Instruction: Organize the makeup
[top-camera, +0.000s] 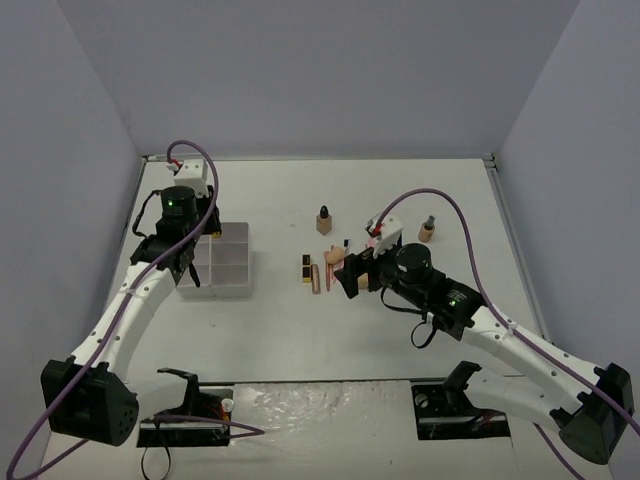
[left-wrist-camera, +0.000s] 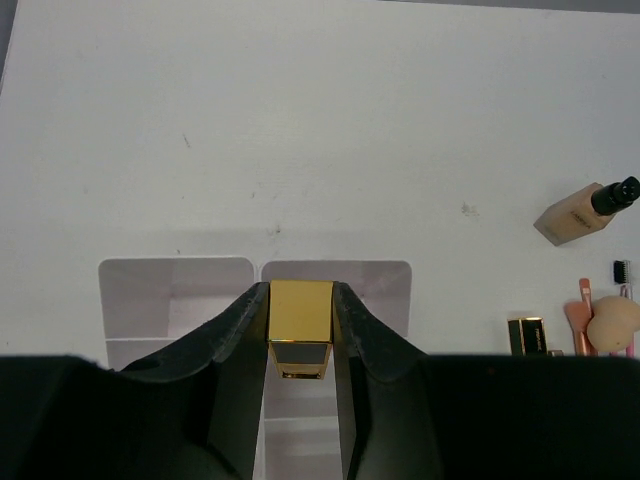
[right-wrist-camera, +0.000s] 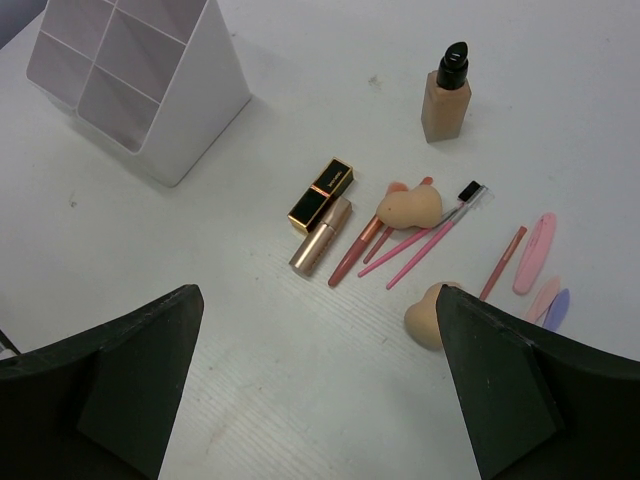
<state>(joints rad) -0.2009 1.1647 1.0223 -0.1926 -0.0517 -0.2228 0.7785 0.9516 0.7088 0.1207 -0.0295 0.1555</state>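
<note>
One white tabletop (top-camera: 280, 200) within pale grey walls (top-camera: 320, 70); left fingers (left-wrist-camera: 232, 345) tight around a gold-black lipstick (left-wrist-camera: 300, 325), right fingers (right-wrist-camera: 120, 390) wide apart.

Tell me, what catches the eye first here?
The left hand grips a gold-and-black lipstick tube over a white compartmented plastic organizer box. Further right, the right hand hangs open above a scatter of makeup: peach egg-shaped sponges, thin pink sticks, a tan bottle with a black cap.
</note>
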